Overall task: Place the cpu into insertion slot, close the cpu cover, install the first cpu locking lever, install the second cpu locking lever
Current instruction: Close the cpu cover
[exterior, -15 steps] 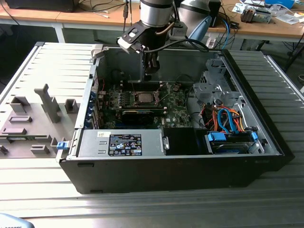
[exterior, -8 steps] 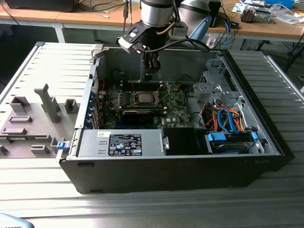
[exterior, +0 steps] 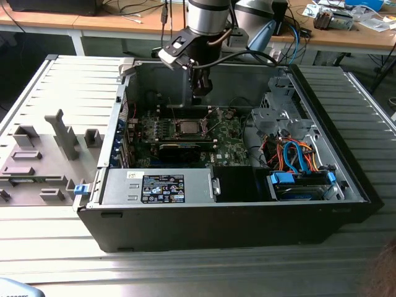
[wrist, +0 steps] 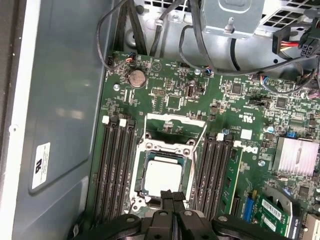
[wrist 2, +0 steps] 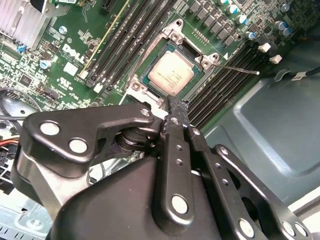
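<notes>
Ribbed grey metal table [exterior: 185,272]; wooden desks [exterior: 105,23] stand behind it

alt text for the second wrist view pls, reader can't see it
The shut black gripper has its tips in the air above the insertion slot, where the silver cpu lies seated. Green motherboard with dark memory slots surrounds the slot, and a thin metal lever sticks out beside it.

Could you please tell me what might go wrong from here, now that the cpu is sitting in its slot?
1. The cpu lies in the insertion slot with the cpu cover folded back. The shut gripper hovers some way above it, so a slip could knock the chip askew.
2. A thin locking lever juts out beside the slot and may snag or bend.
</notes>
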Tool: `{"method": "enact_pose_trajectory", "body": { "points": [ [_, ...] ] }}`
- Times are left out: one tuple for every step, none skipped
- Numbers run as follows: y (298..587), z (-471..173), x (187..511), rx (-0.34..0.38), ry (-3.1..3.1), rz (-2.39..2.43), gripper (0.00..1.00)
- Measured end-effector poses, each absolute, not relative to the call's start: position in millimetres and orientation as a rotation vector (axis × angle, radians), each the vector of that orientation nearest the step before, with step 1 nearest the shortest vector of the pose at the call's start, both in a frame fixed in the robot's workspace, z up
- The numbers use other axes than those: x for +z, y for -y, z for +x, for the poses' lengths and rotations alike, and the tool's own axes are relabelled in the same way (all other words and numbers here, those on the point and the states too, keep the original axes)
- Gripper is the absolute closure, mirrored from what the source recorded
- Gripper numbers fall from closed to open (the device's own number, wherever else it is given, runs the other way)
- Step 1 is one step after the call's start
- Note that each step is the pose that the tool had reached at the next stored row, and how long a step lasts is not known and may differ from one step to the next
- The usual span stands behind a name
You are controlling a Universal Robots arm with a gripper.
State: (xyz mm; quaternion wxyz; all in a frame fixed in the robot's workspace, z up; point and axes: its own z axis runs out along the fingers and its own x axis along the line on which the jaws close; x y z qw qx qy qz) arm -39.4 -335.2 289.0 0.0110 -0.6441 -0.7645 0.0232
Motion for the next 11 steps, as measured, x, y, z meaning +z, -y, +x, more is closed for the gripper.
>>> {"method": "enact_pose_trajectory", "body": {
  "points": [
    [335.7,-38.5,289.0,0.073,2.385,-2.010,0.89],
    [336.1,-37.5,289.0,0.073,2.384,-2.011,0.89],
    [336.3,-36.9,288.9,0.072,2.381,-2.014,0.89],
    [336.5,-36.6,288.8,0.072,2.377,-2.019,0.89],
    [336.5,-36.6,288.7,0.072,2.357,-2.042,0.89],
    [336.5,-36.5,288.6,0.072,2.338,-2.063,0.89],
    [336.5,-36.4,288.5,0.072,2.327,-2.074,0.89],
    [336.6,-35.5,288.5,0.072,2.324,-2.078,0.89],
    [336.6,-34.8,288.5,0.072,2.324,-2.078,0.89],
    [336.6,-33.9,288.5,0.072,2.324,-2.078,0.89],
    [336.6,-33.0,288.5,0.072,2.324,-2.078,0.89]
  ]
}}
